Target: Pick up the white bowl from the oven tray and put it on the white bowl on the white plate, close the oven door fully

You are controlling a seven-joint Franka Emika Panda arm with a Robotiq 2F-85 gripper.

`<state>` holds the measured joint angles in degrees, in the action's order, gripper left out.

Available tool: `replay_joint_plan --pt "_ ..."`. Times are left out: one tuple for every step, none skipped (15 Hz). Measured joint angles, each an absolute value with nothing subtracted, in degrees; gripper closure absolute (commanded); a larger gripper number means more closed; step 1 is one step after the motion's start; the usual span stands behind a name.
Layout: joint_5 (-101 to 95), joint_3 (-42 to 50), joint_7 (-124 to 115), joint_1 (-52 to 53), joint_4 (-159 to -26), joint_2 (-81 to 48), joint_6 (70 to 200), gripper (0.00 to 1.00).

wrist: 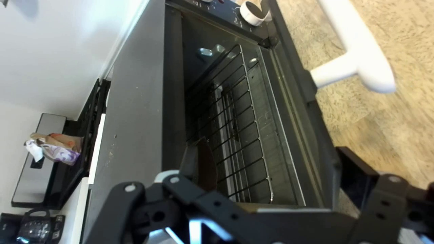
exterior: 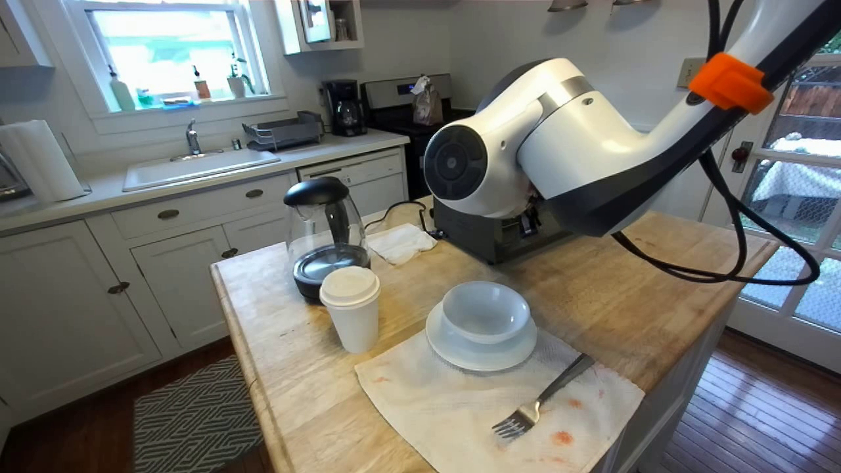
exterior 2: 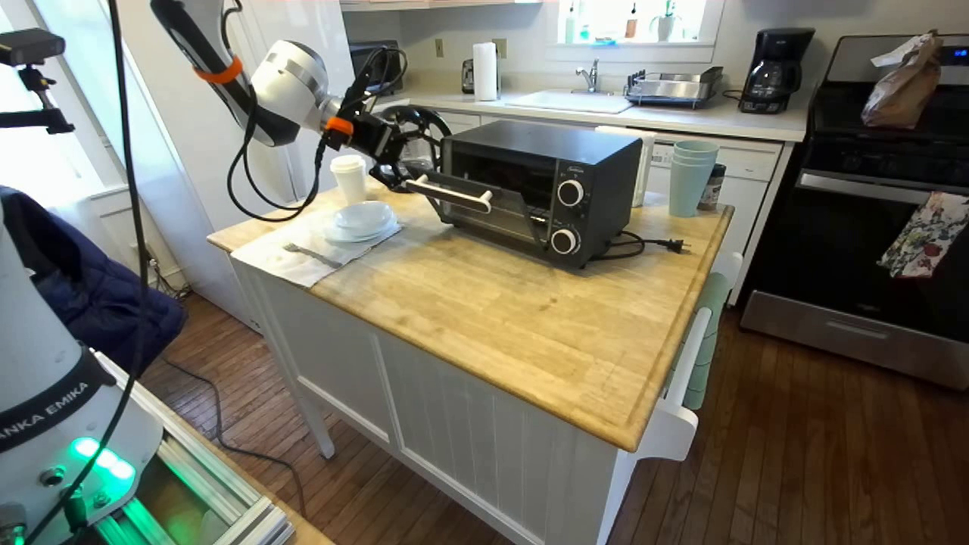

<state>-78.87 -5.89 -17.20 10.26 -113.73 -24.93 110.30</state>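
A white bowl sits upright on a white plate; both also show in an exterior view. I cannot tell whether a second bowl is nested in it. The black toaster oven has its door partly open, with a white handle. In the wrist view the visible part of the oven rack is bare. My gripper is open at the end of the oven door, one finger on the inner side and one beyond the door's outer side. It holds nothing.
A glass kettle and a lidded white cup stand beside the plate. A fork lies on the cloth. Stacked green cups and a jar stand behind the oven. A power cord lies beside it.
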Motion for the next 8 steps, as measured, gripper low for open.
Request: replay_joint_plan --pt "-79.36 -5.89 -17.39 10.25 -113.73 -24.74 110.43 0.0" --pt "-79.86 -5.89 -17.58 10.22 -113.73 -24.57 110.57 0.0" --pt "-80.23 -5.89 -17.73 10.18 -113.73 -24.43 110.68 0.0" --pt "-80.39 -5.89 -17.84 10.08 -113.71 -24.32 110.85 0.0" --pt "-80.5 -5.89 -17.9 9.94 -113.67 -24.28 111.07 0.0" --pt "-80.58 -5.84 -17.96 9.75 -113.61 -24.28 111.35 0.0" --pt "-80.62 -5.73 -18.05 9.47 -113.52 -24.29 111.61 0.0" --pt "-80.62 -5.63 -18.15 9.08 -113.4 -24.29 112.01 0.0"
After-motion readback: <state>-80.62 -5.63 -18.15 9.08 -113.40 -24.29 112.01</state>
